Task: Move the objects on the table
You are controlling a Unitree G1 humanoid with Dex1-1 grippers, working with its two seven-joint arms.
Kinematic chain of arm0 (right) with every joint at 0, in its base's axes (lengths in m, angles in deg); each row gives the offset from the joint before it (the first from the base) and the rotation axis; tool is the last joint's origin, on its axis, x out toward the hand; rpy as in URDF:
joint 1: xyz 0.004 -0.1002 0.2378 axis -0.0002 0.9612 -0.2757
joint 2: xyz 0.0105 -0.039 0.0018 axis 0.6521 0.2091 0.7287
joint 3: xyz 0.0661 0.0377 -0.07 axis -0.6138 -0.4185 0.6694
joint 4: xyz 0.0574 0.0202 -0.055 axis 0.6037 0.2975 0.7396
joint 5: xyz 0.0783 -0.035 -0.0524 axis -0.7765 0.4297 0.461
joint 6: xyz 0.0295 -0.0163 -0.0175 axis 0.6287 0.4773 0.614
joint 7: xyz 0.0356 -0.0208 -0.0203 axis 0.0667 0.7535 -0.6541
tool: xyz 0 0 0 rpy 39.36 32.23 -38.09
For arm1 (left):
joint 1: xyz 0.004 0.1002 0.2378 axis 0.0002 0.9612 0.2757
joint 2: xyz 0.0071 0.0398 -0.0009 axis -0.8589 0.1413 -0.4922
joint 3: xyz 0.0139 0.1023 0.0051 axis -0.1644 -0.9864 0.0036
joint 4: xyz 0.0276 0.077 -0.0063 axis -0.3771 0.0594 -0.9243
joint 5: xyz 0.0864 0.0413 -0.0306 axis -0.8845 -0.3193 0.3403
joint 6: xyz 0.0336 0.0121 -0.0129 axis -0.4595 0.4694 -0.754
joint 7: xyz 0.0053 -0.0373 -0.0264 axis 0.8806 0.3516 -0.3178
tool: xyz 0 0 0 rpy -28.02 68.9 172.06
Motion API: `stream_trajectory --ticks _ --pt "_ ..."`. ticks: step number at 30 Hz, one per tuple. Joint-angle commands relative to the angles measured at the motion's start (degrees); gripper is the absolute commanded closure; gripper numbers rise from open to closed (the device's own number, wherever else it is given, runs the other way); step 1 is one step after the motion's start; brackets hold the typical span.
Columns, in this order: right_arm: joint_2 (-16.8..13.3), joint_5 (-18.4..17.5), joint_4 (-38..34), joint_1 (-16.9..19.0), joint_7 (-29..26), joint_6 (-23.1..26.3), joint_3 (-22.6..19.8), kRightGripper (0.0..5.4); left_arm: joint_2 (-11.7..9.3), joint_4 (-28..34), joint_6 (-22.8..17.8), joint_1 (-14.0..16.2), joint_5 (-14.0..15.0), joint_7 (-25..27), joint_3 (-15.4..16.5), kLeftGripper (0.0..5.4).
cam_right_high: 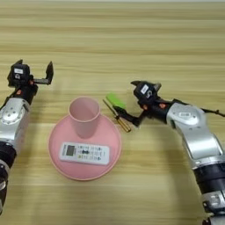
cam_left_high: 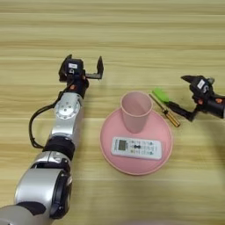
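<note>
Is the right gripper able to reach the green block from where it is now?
Probably yes. The right gripper, fingers open, sits just right of the green block, with one fingertip already at its near end. Only the screwdriver lies close beside the block and might get nudged.

The table is light wood with a smooth, faintly satin finish and long plank grain. The pink plate and pink cup look like matt plastic. The white remote is smooth plastic. The green block looks flat and plasticky. Both arms have silvery, glossy shells; the left gripper and right gripper are matt black.
</note>
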Motion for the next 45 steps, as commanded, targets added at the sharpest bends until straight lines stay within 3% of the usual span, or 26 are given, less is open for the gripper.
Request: stream_trajectory --ticks 1,9,26,33,45 --pt "2.63 0.52 4.39 -3.57 3.4 2.15 -0.38 0.02 -0.12 -0.47 0.7 -0.91 -0.55 -0.28 -0.06 0.0" --pt "6.33 2.52 12.9 -6.91 7.97 2.01 0.14 0.02 -0.03 -0.6 0.89 -0.92 -0.56 -0.31 -0.09 0.0" --pt "10.15 4.72 28.62 -12.03 12.17 -2.12 -0.02 0.03 -0.01 -0.25 1.11 -0.63 -0.48 -0.14 -0.16 0.0" --pt "10.97 5.86 34.49 -13.76 12.77 -4.39 0.0 0.65 0.02 -0.33 1.23 -0.6 -0.47 -0.09 -0.18 0.0" --pt "11.18 7.64 43.2 -16.86 14.05 -6.36 0.09 2.29 0.0 -0.21 1.27 -0.47 -0.42 0.05 -0.17 0.0"
